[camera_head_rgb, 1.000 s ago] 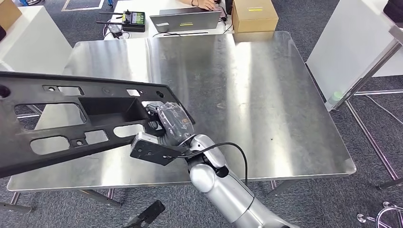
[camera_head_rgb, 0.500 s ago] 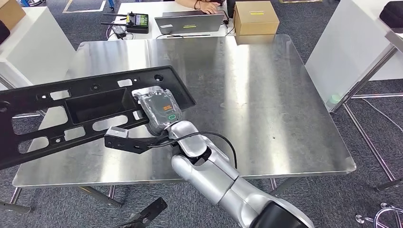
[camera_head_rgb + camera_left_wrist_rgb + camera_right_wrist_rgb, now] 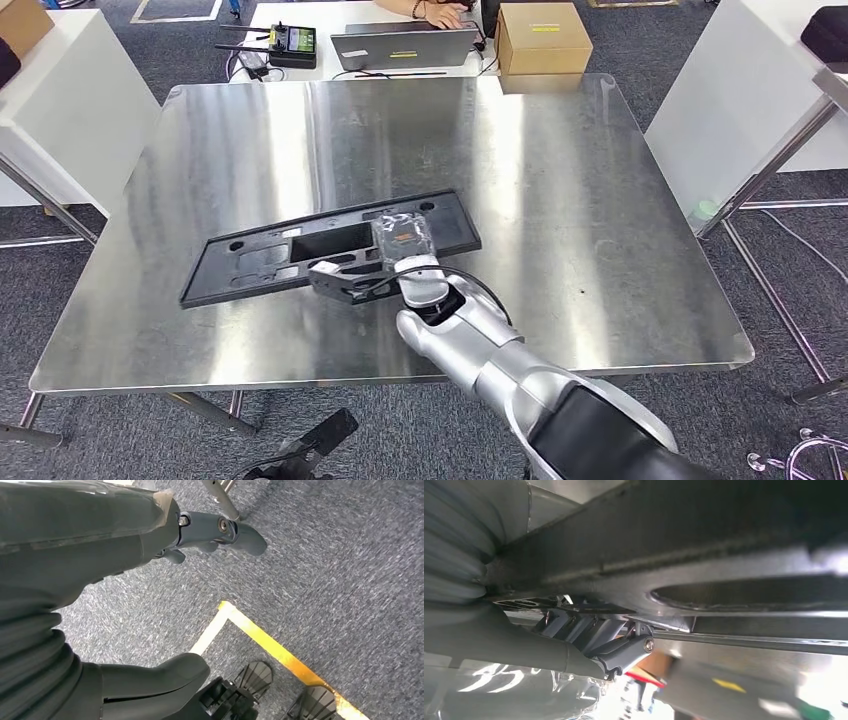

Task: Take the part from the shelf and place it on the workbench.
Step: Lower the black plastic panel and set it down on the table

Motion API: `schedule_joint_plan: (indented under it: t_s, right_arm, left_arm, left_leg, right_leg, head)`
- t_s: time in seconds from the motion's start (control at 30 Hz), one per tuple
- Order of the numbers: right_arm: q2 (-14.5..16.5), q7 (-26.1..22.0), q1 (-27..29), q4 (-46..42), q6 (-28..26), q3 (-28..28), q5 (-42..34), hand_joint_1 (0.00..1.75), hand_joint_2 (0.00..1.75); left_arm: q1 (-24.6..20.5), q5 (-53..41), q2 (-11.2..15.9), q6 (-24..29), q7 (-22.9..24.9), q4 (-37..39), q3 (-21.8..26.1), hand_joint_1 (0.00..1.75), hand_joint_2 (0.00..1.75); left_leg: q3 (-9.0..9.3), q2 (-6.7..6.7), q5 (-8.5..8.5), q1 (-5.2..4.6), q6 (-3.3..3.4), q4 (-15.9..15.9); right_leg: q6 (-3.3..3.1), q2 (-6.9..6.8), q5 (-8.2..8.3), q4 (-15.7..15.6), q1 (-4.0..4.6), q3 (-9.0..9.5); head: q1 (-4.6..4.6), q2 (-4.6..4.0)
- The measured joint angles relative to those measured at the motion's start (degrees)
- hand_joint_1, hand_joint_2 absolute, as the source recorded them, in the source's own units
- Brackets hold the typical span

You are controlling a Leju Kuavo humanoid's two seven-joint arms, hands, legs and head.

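On the steel tabletop (image 3: 560,200) lies the long black part (image 3: 270,255); right robot hand (image 3: 400,240) grips its near edge; left robot hand (image 3: 210,532) hangs over carpet, fingers apart, holding nothing.

The part (image 3: 330,246) lay flat near the middle of the workbench (image 3: 600,220), toward its left and front. The right hand (image 3: 400,245) rested over the part's right half. Behind the workbench, a laptop (image 3: 403,45) sat between a remote controller (image 3: 292,44) on the left and a cardboard box (image 3: 543,36) on the right.
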Motion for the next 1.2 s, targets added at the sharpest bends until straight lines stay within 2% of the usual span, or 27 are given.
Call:
schedule_joint_plan:
  t_s: [0.17,0.43,0.57,0.93,1.07,1.2]
  right_arm:
    - [-3.24,3.13,-0.06,2.09,1.74,-2.23,-0.96,1.75,1.75]
    - [-5.73,5.97,-0.01,3.47,2.68,-4.26,-1.40,1.75,1.75]
    - [-6.39,6.98,0.22,3.86,3.83,-4.92,-1.30,0.00,0.00]
    - [-6.98,7.50,0.49,3.99,4.17,-5.88,-0.82,0.00,0.00]
    - [-7.00,7.59,0.53,4.00,4.20,-6.02,-0.53,0.00,0.00]
    - [-6.83,7.49,0.52,3.97,3.36,-6.27,0.25,0.00,0.00]
  left_arm:
    - [0.01,-0.11,-0.21,-0.05,0.12,-0.37,-0.41,0.00,1.75]
    - [0.00,-0.11,-0.07,0.09,0.33,-0.48,-0.78,0.00,1.75]
    - [0.00,-0.15,0.93,0.93,0.34,-0.48,-0.74,0.00,1.75]
    - [0.01,-0.74,2.31,1.84,0.75,-0.52,-0.64,0.00,1.75]
    - [0.02,-0.73,2.48,2.35,1.14,-0.72,-0.61,0.00,0.00]
    - [0.13,-0.72,2.64,2.37,1.17,-0.79,-0.61,0.00,0.00]
  left_leg:
    - [0.00,0.02,-0.04,-0.09,0.06,0.01]
    - [0.02,0.05,-0.04,-0.09,0.07,0.01]
    - [0.06,0.07,-0.04,-0.08,0.07,0.01]
    - [0.17,0.07,-0.04,-0.10,0.07,0.01]
    - [0.17,0.07,-0.04,-0.11,0.07,0.01]
    - [0.19,0.07,-0.04,-0.10,0.07,0.01]
  right_leg:
    - [0.01,0.02,0.00,-0.01,-0.09,0.00]
    - [0.01,0.03,0.00,-0.02,-0.09,0.01]
    - [0.01,0.06,0.00,-0.02,-0.08,0.03]
    - [0.01,0.05,0.00,-0.02,-0.08,0.18]
    - [0.01,0.05,0.00,-0.02,-0.09,0.20]
    - [0.01,0.04,0.00,-0.01,-0.09,0.24]
  head:
    - [0.01,0.00]
    - [0.01,0.00]
    - [0.00,0.00]
    - [0.01,0.00]
    - [0.01,0.00]
    - [0.01,0.00]
